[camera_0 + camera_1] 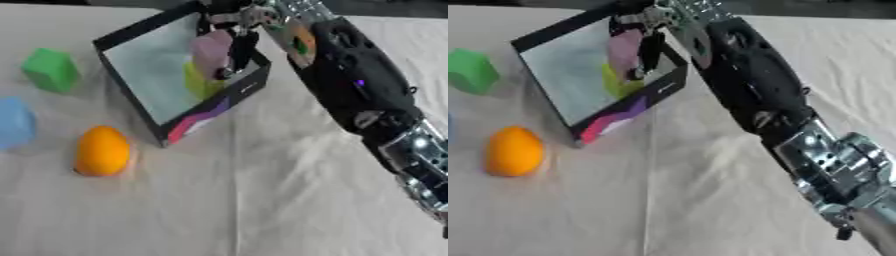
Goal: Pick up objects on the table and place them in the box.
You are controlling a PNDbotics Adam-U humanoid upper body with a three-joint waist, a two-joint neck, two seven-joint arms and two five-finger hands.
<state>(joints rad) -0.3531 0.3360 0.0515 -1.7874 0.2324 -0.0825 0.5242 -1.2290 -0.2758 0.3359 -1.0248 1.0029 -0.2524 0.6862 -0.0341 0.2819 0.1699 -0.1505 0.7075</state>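
Left eye view shows my right hand (234,22) reaching over the box (131,35), fingers curled round a pink block (211,52) that hangs inside the opening, just above a yellow-green piece (199,80) already lying there. I judge the release should come low, clear of the box wall nearest my wrist. Beyond my fingers, outside the box, wait the green cube (50,69), the orange ball (102,151) and a blue piece (15,122), with bare cloth between them for approach.
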